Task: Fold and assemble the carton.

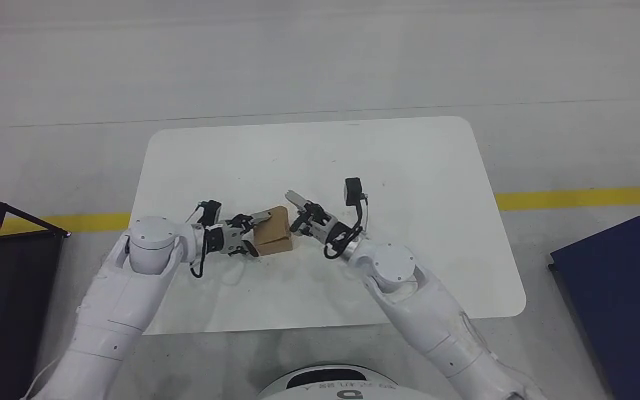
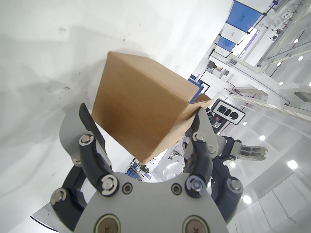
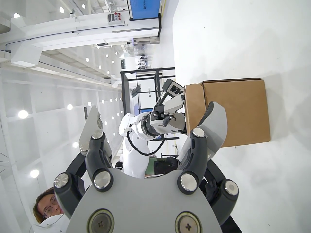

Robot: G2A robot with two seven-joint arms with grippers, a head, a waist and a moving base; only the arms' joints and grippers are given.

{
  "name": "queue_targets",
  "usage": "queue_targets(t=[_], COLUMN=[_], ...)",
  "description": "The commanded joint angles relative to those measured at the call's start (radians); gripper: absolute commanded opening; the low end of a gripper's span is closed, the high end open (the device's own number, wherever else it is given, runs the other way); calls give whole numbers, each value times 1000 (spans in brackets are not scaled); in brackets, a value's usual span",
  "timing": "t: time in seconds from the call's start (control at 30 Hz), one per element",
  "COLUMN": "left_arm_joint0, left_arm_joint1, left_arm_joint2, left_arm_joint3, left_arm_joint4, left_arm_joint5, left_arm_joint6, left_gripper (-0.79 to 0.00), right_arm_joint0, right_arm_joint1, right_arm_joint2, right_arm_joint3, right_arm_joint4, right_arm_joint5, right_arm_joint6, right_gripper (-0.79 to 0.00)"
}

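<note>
The carton (image 1: 272, 232) stands left of the middle of the counter (image 1: 420, 170), hemmed in on two sides. The left gripper (image 1: 246, 245) blocks its left face, jaws open around it. The right gripper (image 1: 297, 204) stands just beside its far right corner, jaws spread wide. Both arms slant in from the near edge, barring the near left and near right. Between them a wedge of bare counter leads to the carton's near side. Open counter stretches along the far edge and the right.
</note>
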Motion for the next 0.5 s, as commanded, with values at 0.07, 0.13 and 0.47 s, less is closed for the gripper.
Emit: queue_targets(t=[0.07, 0.13, 0.47], left_arm_joint0=[-6, -8, -15], left_arm_joint1=[1, 1, 2], left_arm_joint2=[5, 7, 19], left_arm_joint3=[1, 0, 6], left_arm_joint4=[-1, -2, -11], left_arm_joint5=[1, -2, -10], left_arm_joint6=[-1, 1, 5], left_gripper=[0, 0, 0], right_arm_joint0=[0, 2, 33], right_arm_joint1=[1, 0, -10], right_arm_joint2=[1, -6, -41], right_arm_joint3=[-6, -6, 28], right_arm_joint4=[-2, -3, 11], right_arm_joint5=[4, 8, 13], right_arm_joint6=[4, 7, 13], right_gripper=[-77, -80, -83])
